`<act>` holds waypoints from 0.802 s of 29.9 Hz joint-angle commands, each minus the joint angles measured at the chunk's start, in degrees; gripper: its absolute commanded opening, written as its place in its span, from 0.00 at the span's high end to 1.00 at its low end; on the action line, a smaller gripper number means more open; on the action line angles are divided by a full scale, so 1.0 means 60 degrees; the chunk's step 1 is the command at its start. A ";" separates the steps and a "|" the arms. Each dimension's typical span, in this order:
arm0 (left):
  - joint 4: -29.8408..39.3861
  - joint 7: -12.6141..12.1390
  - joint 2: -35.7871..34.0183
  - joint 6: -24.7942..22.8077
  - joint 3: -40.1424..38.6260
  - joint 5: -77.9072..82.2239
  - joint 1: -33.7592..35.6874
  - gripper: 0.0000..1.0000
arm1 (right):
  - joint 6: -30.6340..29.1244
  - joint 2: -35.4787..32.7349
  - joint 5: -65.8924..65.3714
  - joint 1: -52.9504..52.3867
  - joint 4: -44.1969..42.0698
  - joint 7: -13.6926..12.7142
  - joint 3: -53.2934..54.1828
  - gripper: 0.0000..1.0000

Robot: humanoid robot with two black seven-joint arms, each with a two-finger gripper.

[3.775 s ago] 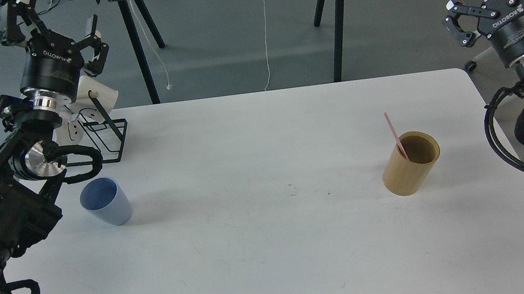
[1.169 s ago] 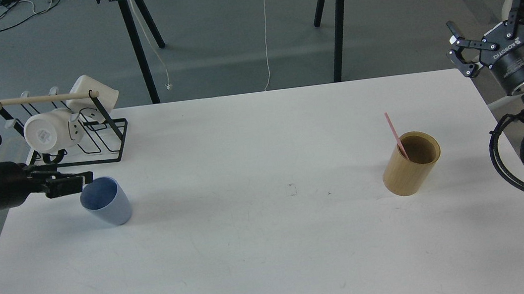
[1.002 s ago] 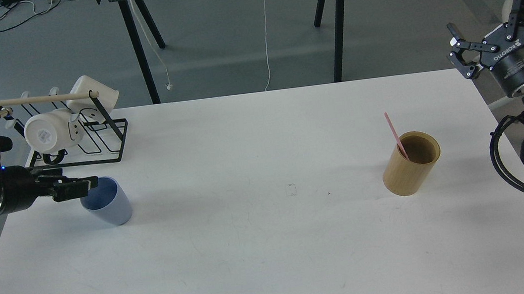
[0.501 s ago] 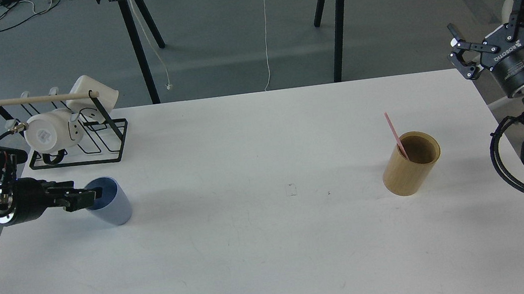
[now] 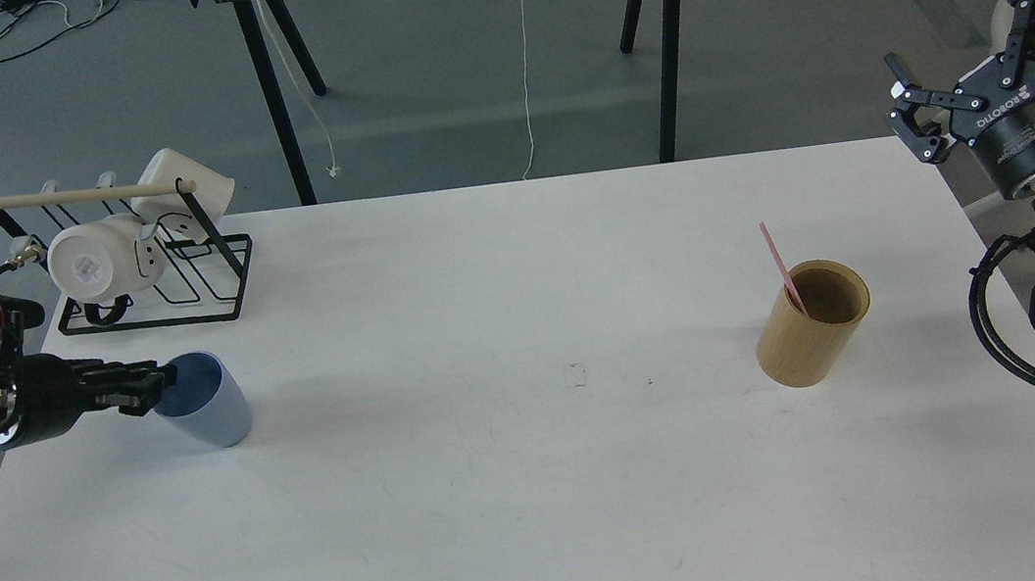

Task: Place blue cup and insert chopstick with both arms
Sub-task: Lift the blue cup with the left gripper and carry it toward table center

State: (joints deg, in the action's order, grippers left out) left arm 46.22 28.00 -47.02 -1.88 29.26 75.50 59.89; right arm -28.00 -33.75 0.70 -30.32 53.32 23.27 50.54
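The blue cup (image 5: 209,414) stands near the table's left edge, leaning slightly. My left gripper (image 5: 156,385) reaches in low from the left, its fingertips at the cup's near rim and closed on it. The pink chopstick (image 5: 779,263) leans inside a tan bamboo cylinder (image 5: 812,333) on the right side of the table. My right gripper (image 5: 982,71) is open and empty, raised beyond the table's right edge, well apart from the cylinder.
A black wire rack (image 5: 180,273) with white mugs (image 5: 95,263) and a pale wooden dowel (image 5: 86,195) stands at the back left, just behind the cup. The white table (image 5: 541,485) spreads between cup and cylinder. Another table's legs (image 5: 665,45) stand behind.
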 commanded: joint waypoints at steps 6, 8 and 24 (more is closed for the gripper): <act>0.0236 0.0000 -0.0088 0.0021 -0.0058 -0.0029 0.0038 1.00 | 0.0000 0.0000 0.0000 0.0000 -0.0156 0.0004 0.0000 0.01; 0.0353 0.0000 -0.0103 0.0021 -0.0189 -0.0044 0.0038 1.00 | 0.0000 0.0000 0.0000 0.0000 -0.0201 0.0004 0.0000 0.01; 0.3515 0.0000 -0.1378 -0.0607 -0.2209 0.0015 0.1104 1.00 | 0.0000 0.0000 0.0000 0.0000 -0.0654 0.0004 0.0044 0.01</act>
State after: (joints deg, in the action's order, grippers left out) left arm 62.09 27.98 -53.88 -3.24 19.71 75.20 62.62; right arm -28.00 -33.75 0.73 -30.33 50.77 23.30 50.57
